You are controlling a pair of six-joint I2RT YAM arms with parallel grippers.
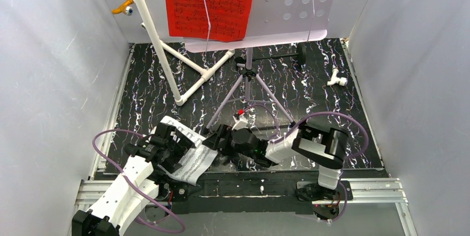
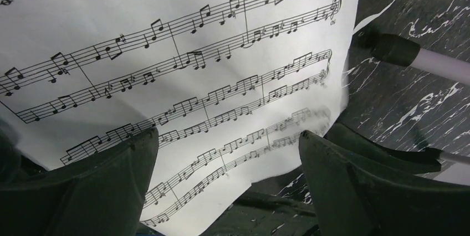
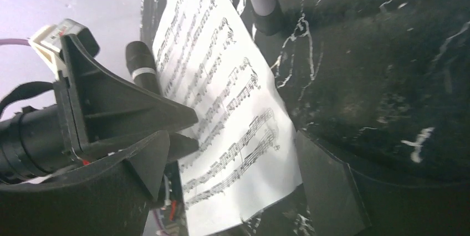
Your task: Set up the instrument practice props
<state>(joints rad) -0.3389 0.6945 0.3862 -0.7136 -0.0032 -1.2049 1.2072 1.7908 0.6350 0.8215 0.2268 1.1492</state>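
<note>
My left gripper and right gripper both have jaws wide open by the white sheet, at the table's near edge. The red sheet sits on the stand.

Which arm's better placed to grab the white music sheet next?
Right, probably. The right claw is open, with an edge of the white paper music sheet between its fingers. The left claw, also open, is over the sheet, with an edge right by one finger.
</note>
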